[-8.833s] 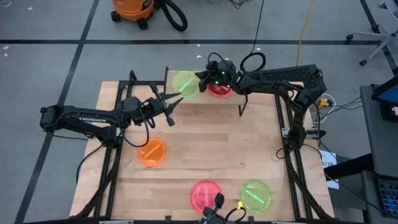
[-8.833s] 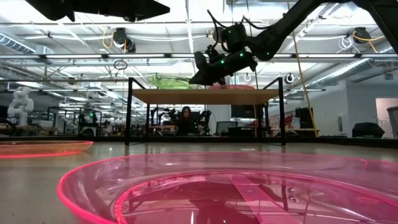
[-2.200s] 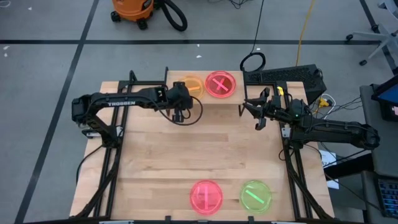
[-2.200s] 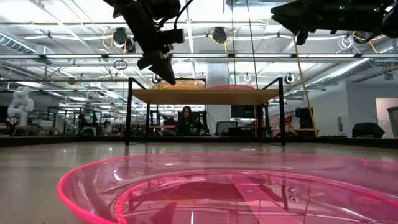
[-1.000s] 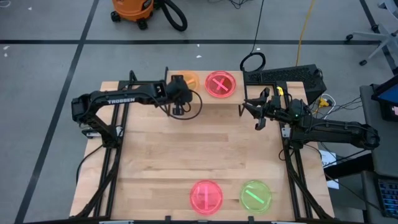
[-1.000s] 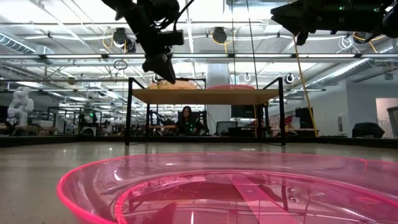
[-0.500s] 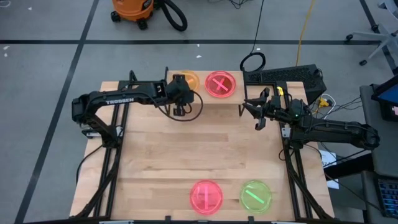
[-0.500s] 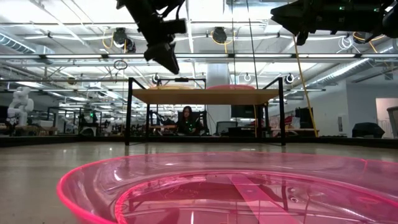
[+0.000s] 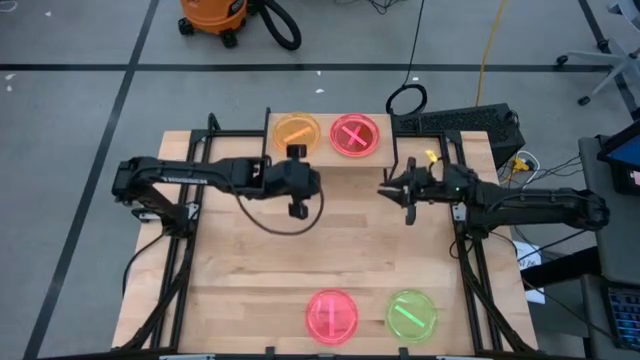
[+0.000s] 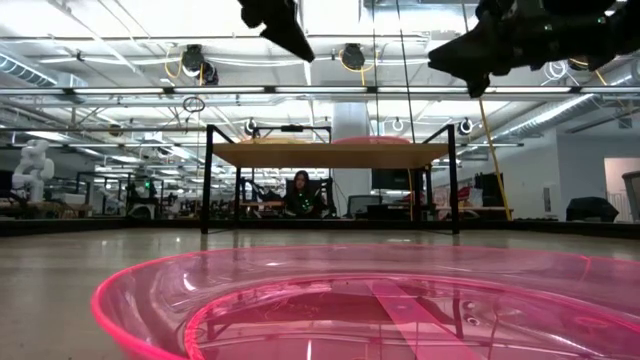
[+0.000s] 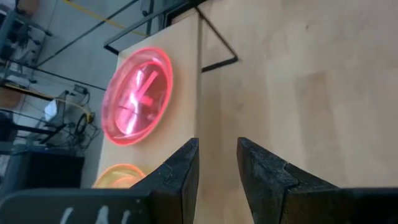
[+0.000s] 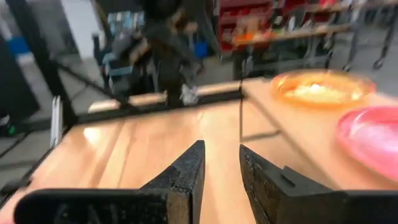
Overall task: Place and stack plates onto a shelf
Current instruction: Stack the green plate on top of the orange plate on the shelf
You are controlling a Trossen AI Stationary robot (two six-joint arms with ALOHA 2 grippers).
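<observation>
The shelf [image 9: 325, 152] stands at the table's far edge. On it rest an orange plate [image 9: 296, 130] and a pink plate [image 9: 355, 134], side by side. In the left wrist view both show, pink [image 11: 137, 93] and orange [image 11: 121, 175]. A pink plate [image 9: 331, 314] and a green plate [image 9: 411, 313] lie flat at the near edge. My left gripper [image 9: 298, 209] hangs high over the table, just on the near side of the shelf, narrowly open [image 11: 217, 162] and empty. My right gripper [image 9: 400, 195] hovers to the shelf's right and nearer, narrowly open [image 12: 222, 168] and empty.
The shelf's thin black legs [image 10: 207, 180] stand on the tabletop at the far side. Bare wood stretches across the middle of the table [image 9: 330, 250]. The near pink plate [image 10: 370, 300] fills the low view's foreground. A person sits in the room beyond the shelf [image 10: 298, 192].
My left gripper has drawn back from the shelf toward the near edge and sunk a little, leaving the orange plate on the shelf uncovered. My right gripper has shifted well toward the table's right and near side.
</observation>
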